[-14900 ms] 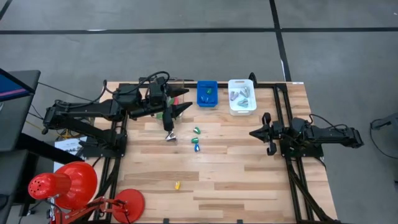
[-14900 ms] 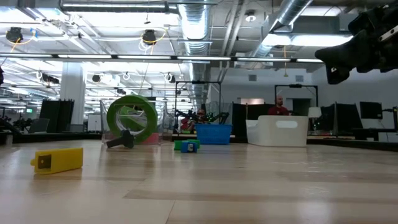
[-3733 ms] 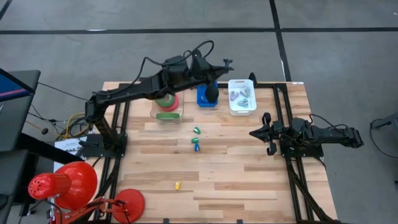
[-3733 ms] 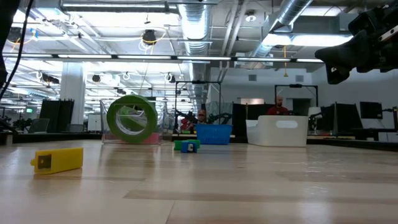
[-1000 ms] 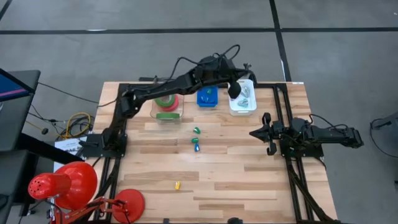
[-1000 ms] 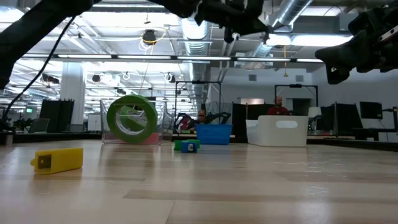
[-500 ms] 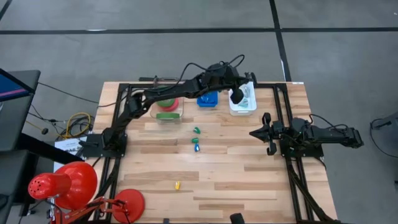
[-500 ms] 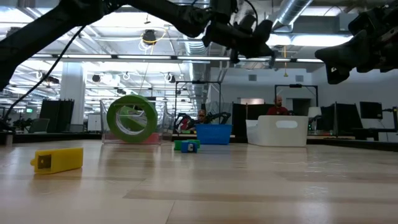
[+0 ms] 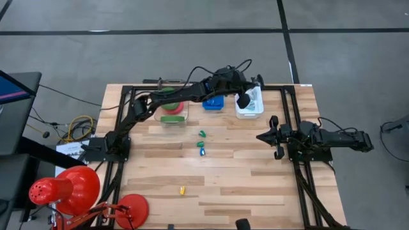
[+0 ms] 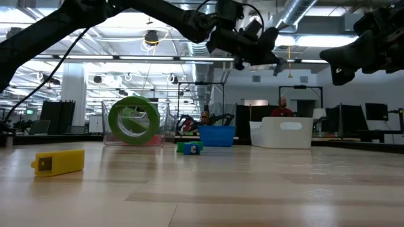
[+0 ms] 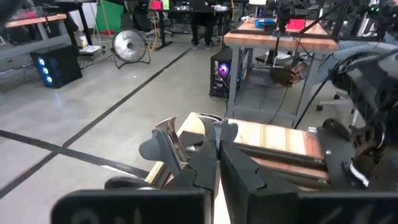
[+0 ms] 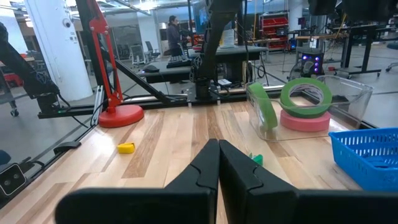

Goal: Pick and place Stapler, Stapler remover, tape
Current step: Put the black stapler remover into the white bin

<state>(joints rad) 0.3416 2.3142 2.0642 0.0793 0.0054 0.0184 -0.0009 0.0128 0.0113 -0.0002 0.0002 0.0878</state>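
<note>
My left gripper [image 9: 254, 96] reaches level over the white bin [image 9: 249, 110] at the table's far edge, shut on a small silver stapler remover [image 11: 165, 140]; the low view shows it high above the table [image 10: 278, 63]. The bin holds more silver pieces. Beside it stands a blue bin [image 9: 213, 102]. The tape rolls, two green [image 12: 305, 92] and one pink [image 12: 305, 119], sit in a clear container [image 9: 171, 110]; one green roll [image 12: 263, 106] leans on edge. My right gripper [image 9: 273, 137] waits shut at the table's right side. My left gripper pinches the stapler remover between its two fingers near their free ends [image 11: 208, 146]. Most of the silver piece, with its curved wing [image 11: 155, 146], sticks out to one side of the fingers. The fingers lie about level. The piece is lifted clear above the white bin.
Small green and blue items [image 9: 202, 134] [image 9: 202, 148] lie in the table's middle, and a yellow one [image 9: 182, 190] nearer the front. A red lamp [image 9: 64, 188] stands on the table's near left corner. People show in the room behind.
My left gripper has sunk and gone a good way toward the table's right edge, coming lower over the white bin with the silver piece still in its fingers. It has tipped slightly downward.
</note>
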